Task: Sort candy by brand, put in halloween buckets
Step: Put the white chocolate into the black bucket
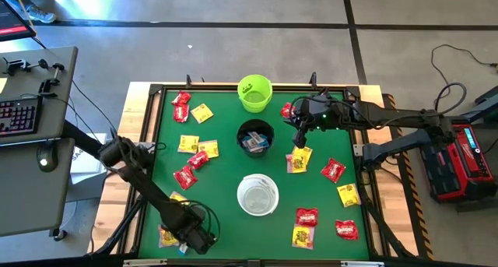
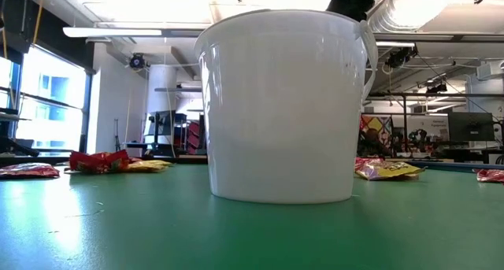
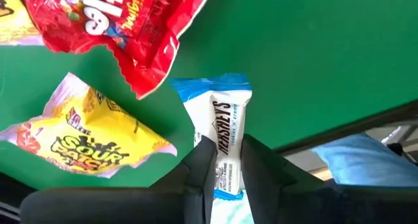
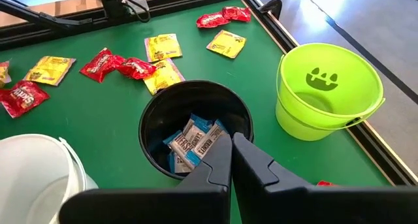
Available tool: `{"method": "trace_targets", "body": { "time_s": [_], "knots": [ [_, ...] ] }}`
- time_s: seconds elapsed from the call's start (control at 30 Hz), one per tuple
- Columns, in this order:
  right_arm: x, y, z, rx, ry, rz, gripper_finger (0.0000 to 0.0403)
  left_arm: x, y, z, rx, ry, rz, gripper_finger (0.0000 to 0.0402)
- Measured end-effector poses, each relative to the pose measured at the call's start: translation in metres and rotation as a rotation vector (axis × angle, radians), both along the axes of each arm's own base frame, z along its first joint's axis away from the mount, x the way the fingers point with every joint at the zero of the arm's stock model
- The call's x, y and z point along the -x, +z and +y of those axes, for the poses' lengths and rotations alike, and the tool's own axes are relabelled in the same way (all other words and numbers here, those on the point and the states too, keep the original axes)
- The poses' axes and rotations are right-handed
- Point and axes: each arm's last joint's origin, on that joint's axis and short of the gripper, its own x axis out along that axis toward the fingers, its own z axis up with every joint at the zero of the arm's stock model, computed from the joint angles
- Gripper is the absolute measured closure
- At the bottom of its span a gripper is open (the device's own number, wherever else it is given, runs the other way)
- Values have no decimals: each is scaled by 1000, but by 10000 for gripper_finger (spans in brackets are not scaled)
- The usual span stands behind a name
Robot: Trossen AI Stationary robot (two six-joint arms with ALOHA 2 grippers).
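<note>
Candy lies scattered over the green table (image 1: 226,173), and the left gripper (image 3: 225,168) at the near left corner has its fingers clamped on a blue-and-white Hershey's bar (image 3: 230,129), pinching it across its narrow middle. I'd judge the packet light, slick and crinkly, so a grip on the firm body rather than the loose crimped ends looks safest. Beside it sit a red Skittles packet (image 3: 130,28) and a yellow Sour Patch packet (image 3: 85,136), flat and shiny. Further right stand the white bucket (image 1: 257,195), the black bucket (image 4: 196,129) holding more blue-and-white bars, and the green bucket (image 4: 330,87). The right gripper (image 4: 230,160) hangs to the right of the black bucket, fingers together, empty.
</note>
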Motion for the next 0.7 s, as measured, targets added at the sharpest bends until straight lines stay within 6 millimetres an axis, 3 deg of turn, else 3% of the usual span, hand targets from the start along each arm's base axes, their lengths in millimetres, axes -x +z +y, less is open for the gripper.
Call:
{"method": "trace_targets", "body": {
  "time_s": [0.37,0.7],
  "knots": [
    [-1,1,0,12,6,-9,403,2,20,5,-1,10,-81,378],
    [-1,1,0,19,11,-8,403,-2,44,22,-31,34,-199,387]
  ]
}}
